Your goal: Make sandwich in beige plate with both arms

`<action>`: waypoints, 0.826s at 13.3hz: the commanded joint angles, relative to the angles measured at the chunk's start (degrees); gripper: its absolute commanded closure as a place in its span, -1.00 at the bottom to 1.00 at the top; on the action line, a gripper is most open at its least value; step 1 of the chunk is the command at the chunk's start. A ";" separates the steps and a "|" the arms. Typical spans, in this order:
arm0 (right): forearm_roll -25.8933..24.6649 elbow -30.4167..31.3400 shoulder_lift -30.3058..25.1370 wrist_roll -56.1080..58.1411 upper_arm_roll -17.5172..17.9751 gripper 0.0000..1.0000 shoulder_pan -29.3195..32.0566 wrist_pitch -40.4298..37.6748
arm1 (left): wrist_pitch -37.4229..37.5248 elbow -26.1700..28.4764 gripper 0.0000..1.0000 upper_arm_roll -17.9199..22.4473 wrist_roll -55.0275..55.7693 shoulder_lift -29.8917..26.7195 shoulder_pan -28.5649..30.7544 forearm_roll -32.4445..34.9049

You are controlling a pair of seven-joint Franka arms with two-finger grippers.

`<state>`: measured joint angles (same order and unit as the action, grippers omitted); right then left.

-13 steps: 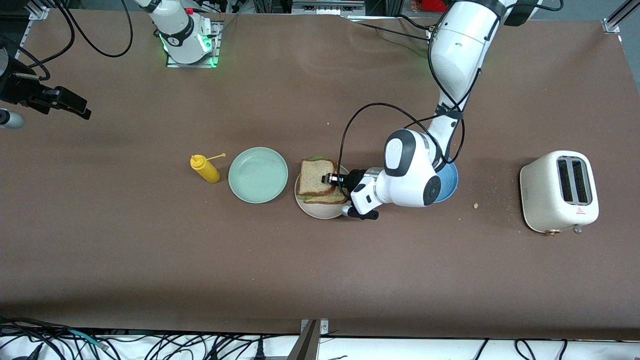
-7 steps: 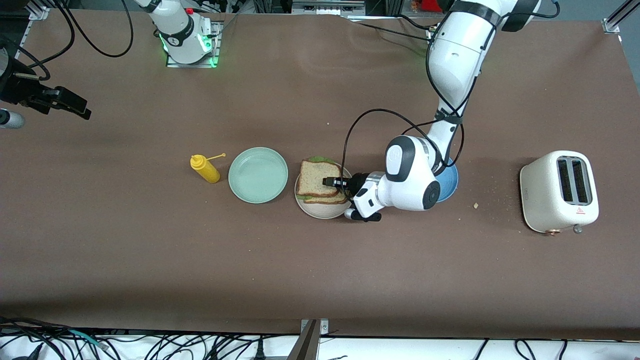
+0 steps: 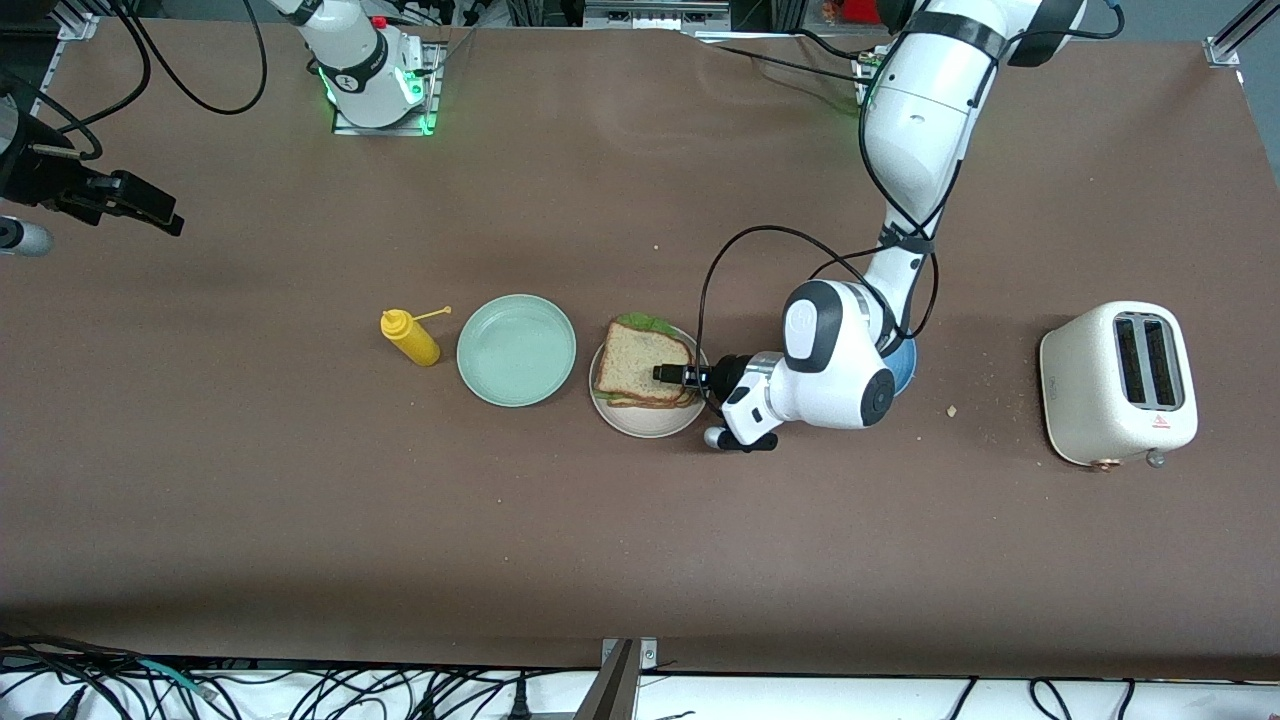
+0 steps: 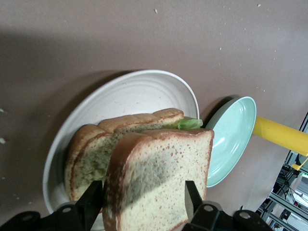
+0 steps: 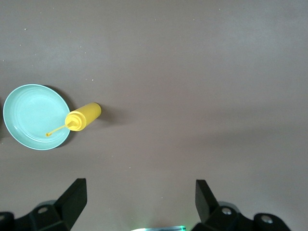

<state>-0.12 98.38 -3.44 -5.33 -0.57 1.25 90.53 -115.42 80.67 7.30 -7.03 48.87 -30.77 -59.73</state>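
Left gripper fingers spread, flanking top slice of sandwich on beige plate: release step. Next: withdraw clear. Right gripper spread wide, waiting.

Mint plate, mustard bottle, toaster, blue plate.

We see even, soft overhead light on the brown table in the front view, with a darker band along its 6 o'clock edge and a faint shadow under the left arm. Green lamp glow marks the right arm's base at 11 o'clock. The toaster at 3 o'clock looks bright but not blown out. In the left wrist view the top bread slice is close and slightly soft, and a broad shadow darkens the tabletop at 10 o'clock. The right wrist view is evenly lit; the mustard bottle casts a short shadow.
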 commanded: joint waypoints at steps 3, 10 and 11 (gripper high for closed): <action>0.30 -2.93 1.07 0.85 -0.13 -1.00 -0.11 -1.58 | 0.37 -0.16 -0.97 3.33 0.44 -1.14 0.09 0.66; 0.38 -3.81 2.47 0.67 0.31 -1.00 -0.19 -0.88 | 7.11 -0.86 -0.98 11.24 10.46 -8.17 1.84 24.03; 0.38 -4.07 2.48 0.67 0.39 -1.00 -0.11 -0.97 | 9.05 -0.95 -0.98 11.42 10.29 -9.13 3.16 25.17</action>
<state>-0.12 96.72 -2.02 -5.33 -0.37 1.21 90.49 -109.62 79.27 18.69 1.97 42.11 -29.46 -37.80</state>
